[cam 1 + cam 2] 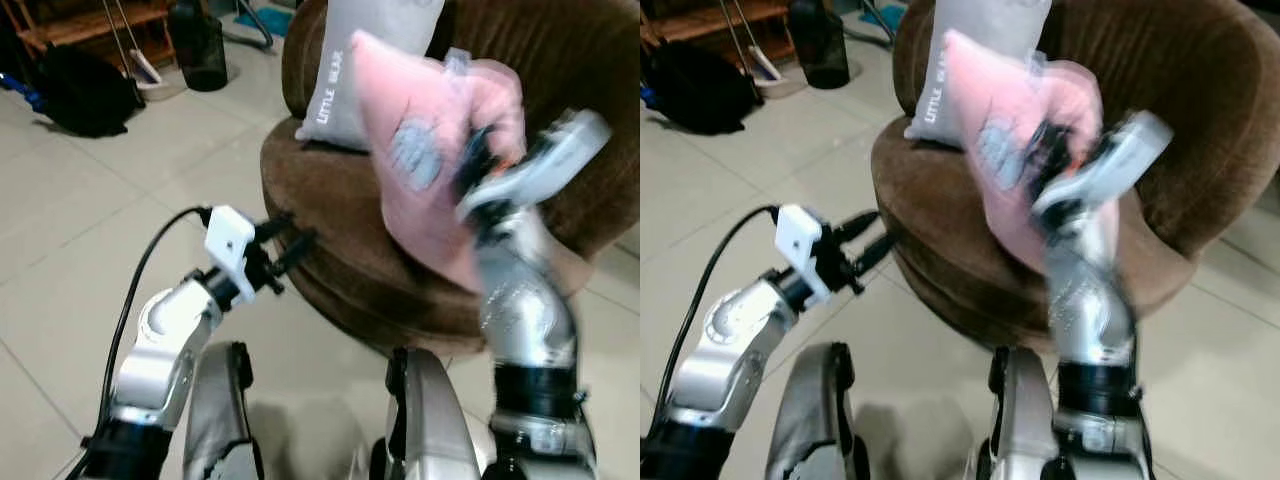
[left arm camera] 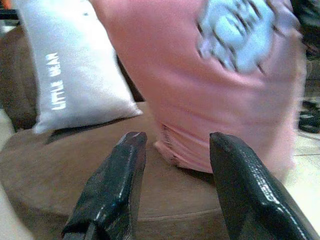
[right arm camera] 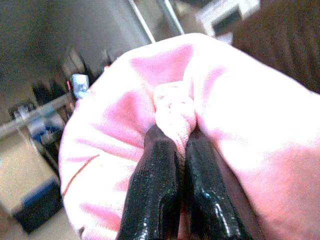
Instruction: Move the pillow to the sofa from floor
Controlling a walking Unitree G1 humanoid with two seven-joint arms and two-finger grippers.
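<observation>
The right gripper is closed on a small bunch of fabric of the pink pillow and holds it in the air above the seat of the brown sofa. The pillow hangs free and does not yet rest on the seat. The head views are blurred around this arm, so I judge it is in motion.

The hold is the main risk — the two black fingers pinch only a fold of the cover, not the body of the pillow. If the fabric slips out while the pillow is not well over the seat, it can fall on the front edge and roll to the tiled floor.

The grey pillow leans against the backrest just behind. A release too far back can push it over or leave the pink one on top of it.

The left gripper is open and empty — it points at the sofa near the seat edge. If the pillow swings, it may strike these fingers.
</observation>
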